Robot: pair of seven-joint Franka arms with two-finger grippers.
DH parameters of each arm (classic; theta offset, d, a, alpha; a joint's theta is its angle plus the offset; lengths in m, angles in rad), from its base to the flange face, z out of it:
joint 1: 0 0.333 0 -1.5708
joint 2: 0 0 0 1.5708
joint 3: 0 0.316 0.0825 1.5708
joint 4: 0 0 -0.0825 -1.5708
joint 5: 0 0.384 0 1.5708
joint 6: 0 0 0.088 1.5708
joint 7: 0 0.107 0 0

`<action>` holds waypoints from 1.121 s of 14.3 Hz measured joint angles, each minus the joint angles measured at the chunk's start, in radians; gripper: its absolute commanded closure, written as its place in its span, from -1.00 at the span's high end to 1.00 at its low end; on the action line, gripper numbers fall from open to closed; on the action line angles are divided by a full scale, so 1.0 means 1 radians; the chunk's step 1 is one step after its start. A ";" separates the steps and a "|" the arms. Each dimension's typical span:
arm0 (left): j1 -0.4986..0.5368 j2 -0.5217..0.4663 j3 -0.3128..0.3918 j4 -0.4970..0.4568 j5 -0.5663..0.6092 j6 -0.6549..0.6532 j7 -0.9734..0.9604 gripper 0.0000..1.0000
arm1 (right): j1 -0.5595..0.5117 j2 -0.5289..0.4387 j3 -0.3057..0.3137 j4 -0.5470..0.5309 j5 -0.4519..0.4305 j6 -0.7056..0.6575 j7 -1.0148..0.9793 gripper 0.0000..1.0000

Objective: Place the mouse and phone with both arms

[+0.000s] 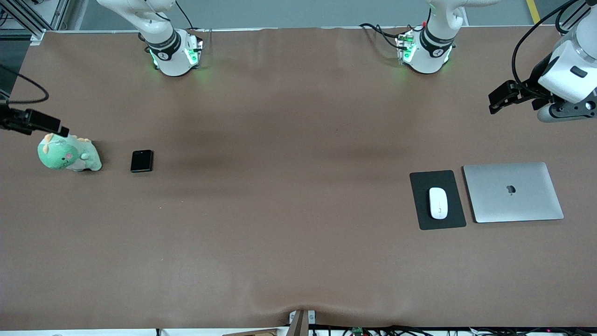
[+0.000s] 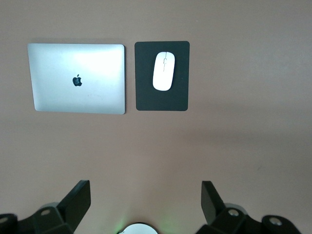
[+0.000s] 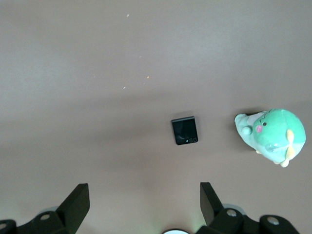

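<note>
The white mouse (image 1: 438,203) lies on a black pad (image 1: 422,214) toward the left arm's end of the table; it also shows in the left wrist view (image 2: 164,71). The small black phone (image 1: 142,161) lies flat toward the right arm's end, beside a green plush toy; it also shows in the right wrist view (image 3: 185,130). My left gripper (image 1: 501,99) (image 2: 146,195) is open and empty, high over bare table near the laptop. My right gripper (image 1: 46,125) (image 3: 145,197) is open and empty, high over the table by the plush toy.
A closed silver laptop (image 1: 513,192) lies beside the pad, at the left arm's end. A green plush toy (image 1: 69,154) stands beside the phone at the right arm's end. The brown table (image 1: 289,186) stretches between them. The arm bases stand along the table's edge farthest from the camera.
</note>
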 measured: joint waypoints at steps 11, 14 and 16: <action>0.001 0.000 0.000 0.024 0.000 0.003 0.000 1.00 | 0.058 -0.158 0.001 -0.168 -0.072 0.069 0.003 1.00; 0.001 0.007 0.000 0.042 0.000 0.003 0.000 1.00 | 0.058 -0.158 -0.005 -0.173 -0.084 0.107 0.003 1.00; 0.001 0.010 0.000 0.047 0.000 0.003 0.000 1.00 | 0.057 -0.158 -0.005 -0.174 -0.085 0.114 0.003 1.00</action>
